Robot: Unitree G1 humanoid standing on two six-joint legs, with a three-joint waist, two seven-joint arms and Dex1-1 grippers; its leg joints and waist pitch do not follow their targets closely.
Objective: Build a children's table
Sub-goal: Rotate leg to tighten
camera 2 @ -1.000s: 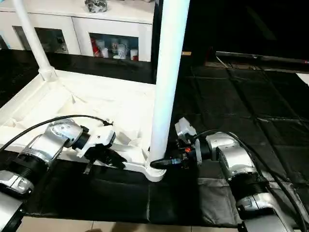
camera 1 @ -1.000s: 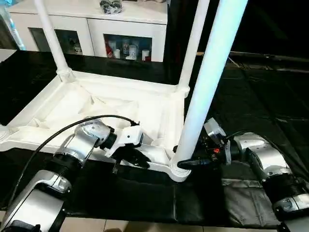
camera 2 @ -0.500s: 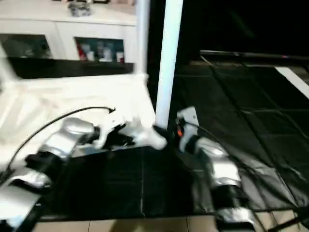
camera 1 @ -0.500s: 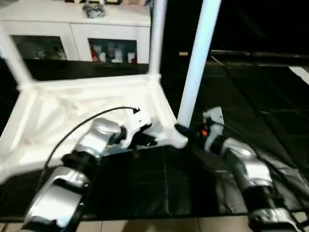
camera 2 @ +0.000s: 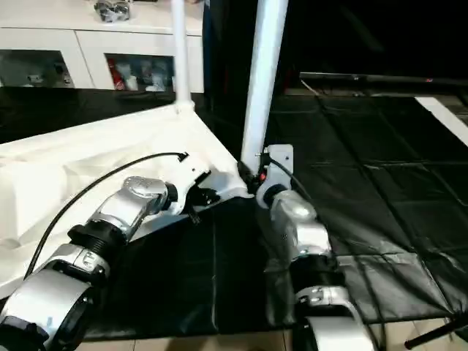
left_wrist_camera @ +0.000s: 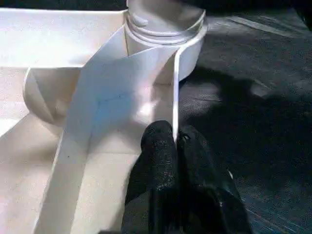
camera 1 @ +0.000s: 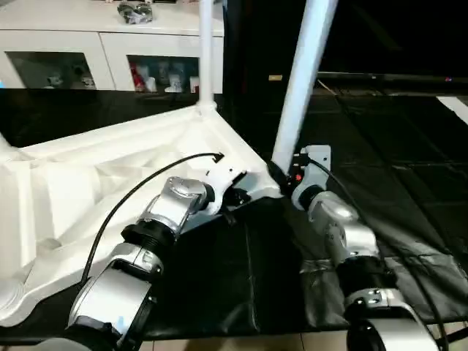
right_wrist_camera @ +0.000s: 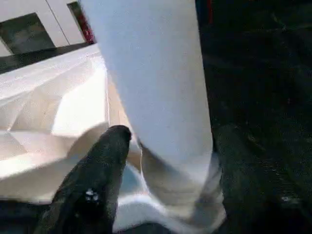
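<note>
The children's table lies upside down on the black mat, its white top [camera 1: 80, 190] showing the ribbed underside. One leg [camera 1: 205, 51] stands upright in the far corner socket. A second leg [camera 1: 301, 88] stands in the near right corner socket [left_wrist_camera: 163, 29]. My left gripper [camera 1: 235, 196] is shut on the top's thin rim just beside that socket, one black finger [left_wrist_camera: 158, 151] on each side of the wall. My right gripper [camera 1: 281, 177] stands open around the base of the near leg [right_wrist_camera: 156, 87], with one finger [right_wrist_camera: 105, 165] close beside it.
A white cabinet [camera 1: 102, 44] with glass doors runs along the back. The black mat [camera 1: 387, 175] stretches away to the right. A grey fold of cloth [camera 1: 417, 270] lies by my right forearm. Pale floor shows at the front edge.
The camera has swung, shifting the whole picture. The table top now lies slanted against the cabinet line. Both grippers have stayed at the same near corner.
</note>
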